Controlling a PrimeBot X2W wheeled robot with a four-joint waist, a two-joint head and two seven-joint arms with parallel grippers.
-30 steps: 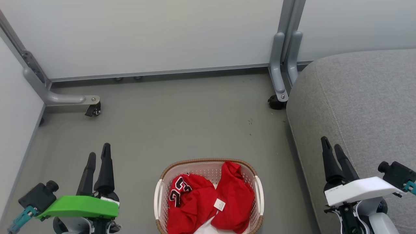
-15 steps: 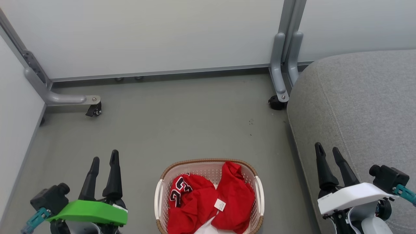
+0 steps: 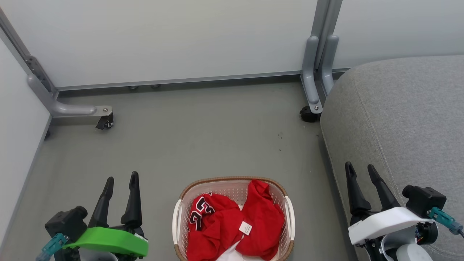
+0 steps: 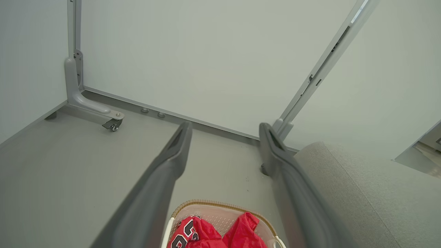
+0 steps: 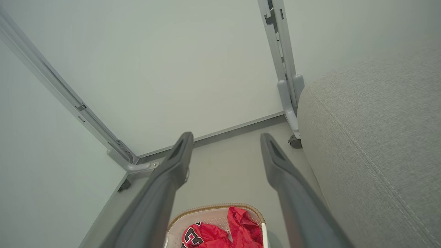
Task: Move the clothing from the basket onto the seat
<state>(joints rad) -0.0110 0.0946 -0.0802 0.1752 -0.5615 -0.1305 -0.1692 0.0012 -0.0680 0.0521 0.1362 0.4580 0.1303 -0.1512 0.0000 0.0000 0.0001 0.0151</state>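
The cream basket with a brown rim stands on the floor at the bottom middle of the head view. Red clothing fills it: a jersey with black-and-white lettering on the left, a plain red garment with a small white tag on the right. The grey seat rises at the right. My left gripper hangs open left of the basket, nothing between its fingers. My right gripper hangs open right of the basket, over the seat's edge. Basket and clothing show low in both wrist views.
Pale partition panels close off the back and left. Their grey feet carry castor wheels, one at the left and one beside the seat. Open grey floor lies between the basket and the panels.
Both grippers have dropped lower in the head view and drawn inward toward the basket. Their fingers stay apart. The clothing and basket have not moved.
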